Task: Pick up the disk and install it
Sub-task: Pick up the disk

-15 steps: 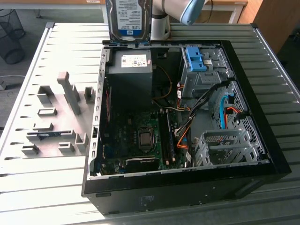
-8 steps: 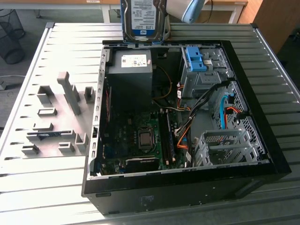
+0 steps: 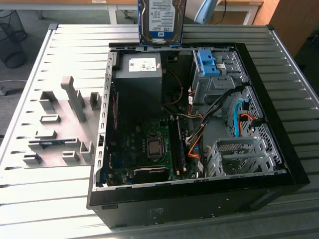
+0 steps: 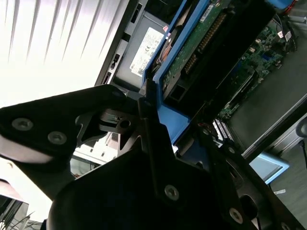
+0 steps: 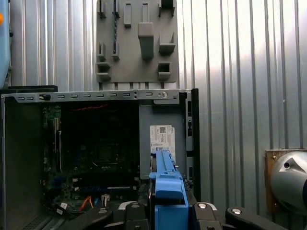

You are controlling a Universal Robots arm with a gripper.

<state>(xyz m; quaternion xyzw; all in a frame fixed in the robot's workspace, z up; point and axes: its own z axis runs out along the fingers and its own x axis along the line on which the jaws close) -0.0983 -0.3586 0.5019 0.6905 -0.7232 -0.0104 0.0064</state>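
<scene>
Silver metal with a blue-and-white label: that is the disk (image 3: 162,20), and you have it lifted clear of the worktop (image 3: 45,204), hanging upright over the far wall of the open computer case (image 3: 295,167) in the exterior view, its label facing that camera and its long axis running roughly up and down. The fingers (image 4: 148,127) are closed on it. In the second wrist view the black links clamp the blue rail (image 4: 168,120) along its edge with the green circuit side turned toward that camera, and in the first wrist view the same rail (image 5: 168,189) stands up between them. The relation that matters for you is sideways and down: the disk sits above the grey power-supply box (image 3: 139,84), while both drive cages lie toward the exterior view's right of it, inside the case. One cage (image 3: 217,84) sits at the far side with a blue bracket (image 3: 208,62) on top. The other, a perforated silver cage (image 3: 239,154), is at the near side and looks unfilled from this angle. I cannot tell which of them the disk belongs in. The case also holds the motherboard (image 3: 144,144) in the middle, and orange cables (image 3: 197,138) run between the board and the cages, so I judge the path toward either cage to be crowded. A grey fixture plate (image 3: 55,127) lies on the worktop beside the case, on the exterior view's left.
</scene>
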